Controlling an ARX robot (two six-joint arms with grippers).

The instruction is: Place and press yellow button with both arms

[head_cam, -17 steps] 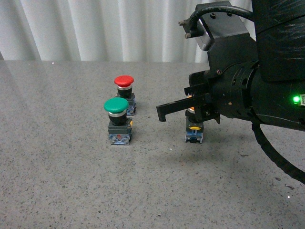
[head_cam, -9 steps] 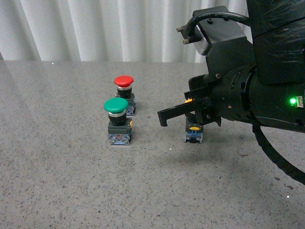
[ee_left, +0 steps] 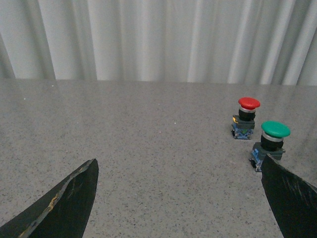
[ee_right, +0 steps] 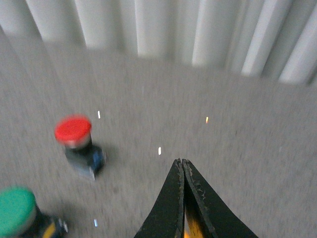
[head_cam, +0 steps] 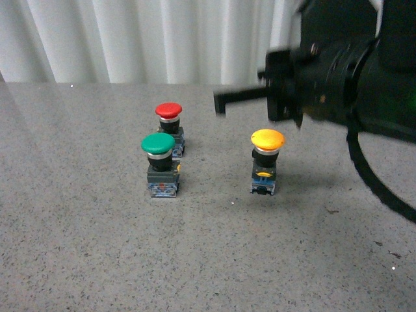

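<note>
Standing upright on speckled grey table (head_cam: 97, 247): dome-capped yellow button (head_cam: 266, 160)

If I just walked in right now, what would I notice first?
Three bright mushroom buttons on the grey table: the yellow button alone on the right, the green button and red button close together on the left. A big black right gripper, blurred, jaws shut, hangs above the yellow one.

Right pincer (head_cam: 221, 102): black boxy housing, long thin fingers, black cable (head_cam: 366, 180) beneath. Left pincer (ee_left: 178, 201): black scuffed fingers.
</note>
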